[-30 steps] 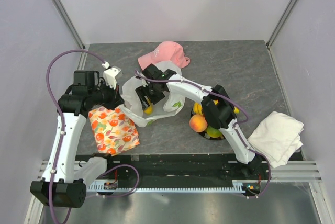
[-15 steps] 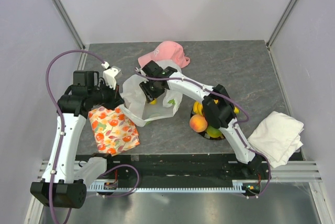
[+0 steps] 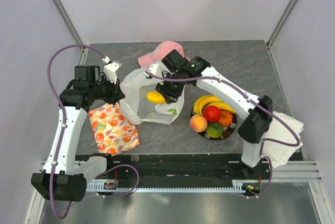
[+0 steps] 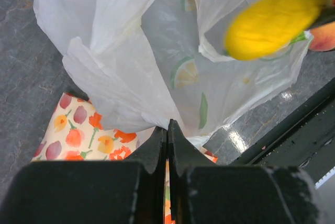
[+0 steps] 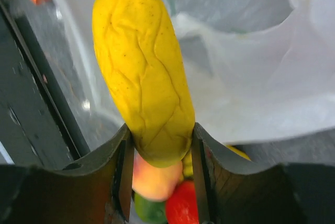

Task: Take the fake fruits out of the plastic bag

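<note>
The white plastic bag point(image 3: 137, 85) stands crumpled at the table's middle left, its mouth held up. My left gripper point(image 3: 119, 93) is shut on the bag's left edge; in the left wrist view the closed jaws pinch the thin film point(image 4: 131, 56) at their tips point(image 4: 168, 125). My right gripper point(image 3: 162, 96) is shut on a wrinkled yellow oblong fruit point(image 3: 155, 97) above the bag's opening. In the right wrist view that fruit point(image 5: 144, 72) stands between the fingers point(image 5: 159, 148). Other fake fruits lie on a dark plate point(image 3: 230, 132): bananas point(image 3: 207, 101), a red fruit point(image 3: 212, 113), a peach point(image 3: 198, 123), a lime point(image 3: 213, 130).
A pink cap point(image 3: 166, 52) lies just behind the bag. An orange-flowered cloth point(image 3: 112, 129) lies in front of the bag on the left, partly under it. A folded white cloth point(image 3: 287, 124) sits at the right edge, under the right arm's elbow.
My right gripper has closed on the yellow fruit inside the bag and lifted it up and out. The right arm swung back, uncovering the plate. The left gripper kept its hold.
</note>
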Action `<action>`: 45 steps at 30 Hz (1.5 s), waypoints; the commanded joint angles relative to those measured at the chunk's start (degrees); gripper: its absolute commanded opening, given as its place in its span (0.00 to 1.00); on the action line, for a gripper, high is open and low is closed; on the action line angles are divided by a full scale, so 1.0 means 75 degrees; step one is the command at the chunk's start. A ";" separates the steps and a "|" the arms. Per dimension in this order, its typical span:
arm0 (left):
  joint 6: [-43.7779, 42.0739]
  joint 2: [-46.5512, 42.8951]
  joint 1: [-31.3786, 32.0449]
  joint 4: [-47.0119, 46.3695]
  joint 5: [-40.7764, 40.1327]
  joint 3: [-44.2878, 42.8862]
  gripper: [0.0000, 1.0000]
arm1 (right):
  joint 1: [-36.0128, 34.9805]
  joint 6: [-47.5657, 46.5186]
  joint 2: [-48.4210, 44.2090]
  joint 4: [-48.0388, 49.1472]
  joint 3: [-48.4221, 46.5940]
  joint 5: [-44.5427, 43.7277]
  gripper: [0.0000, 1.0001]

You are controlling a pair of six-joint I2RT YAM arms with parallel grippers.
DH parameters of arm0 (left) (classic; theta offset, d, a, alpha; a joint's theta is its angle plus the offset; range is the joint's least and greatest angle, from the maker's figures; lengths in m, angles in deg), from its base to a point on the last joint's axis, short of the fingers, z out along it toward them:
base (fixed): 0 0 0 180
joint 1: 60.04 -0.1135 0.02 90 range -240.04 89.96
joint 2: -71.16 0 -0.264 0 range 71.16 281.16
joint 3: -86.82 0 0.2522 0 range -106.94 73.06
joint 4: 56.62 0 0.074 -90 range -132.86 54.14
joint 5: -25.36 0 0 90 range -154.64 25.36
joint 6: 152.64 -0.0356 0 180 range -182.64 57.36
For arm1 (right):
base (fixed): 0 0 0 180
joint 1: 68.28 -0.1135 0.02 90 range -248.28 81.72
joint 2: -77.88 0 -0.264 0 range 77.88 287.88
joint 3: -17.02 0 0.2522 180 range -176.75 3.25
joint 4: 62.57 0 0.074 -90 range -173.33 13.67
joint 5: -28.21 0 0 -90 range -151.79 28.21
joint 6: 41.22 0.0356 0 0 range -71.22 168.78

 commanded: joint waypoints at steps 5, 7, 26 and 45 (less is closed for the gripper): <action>0.0112 0.0331 -0.0020 -0.0591 0.0236 -0.0690 0.01 | 0.0470 -0.4429 -0.3255 -0.0879 0.2637 -0.0201 0.09; 0.0077 0.0319 -0.0020 -0.0580 0.0201 -0.0714 0.02 | 0.0834 -0.5263 -0.4318 -0.0984 0.3431 -0.0389 0.08; 0.0276 0.0401 -0.0020 -0.0486 0.0423 -0.0538 0.02 | 0.5511 -1.2813 -0.6353 -0.1396 0.7350 -0.0238 0.02; 0.0253 0.0448 -0.0243 -0.0252 0.0376 -0.0561 0.01 | 0.5629 -1.3448 -0.5509 -0.0141 0.8511 0.0195 0.12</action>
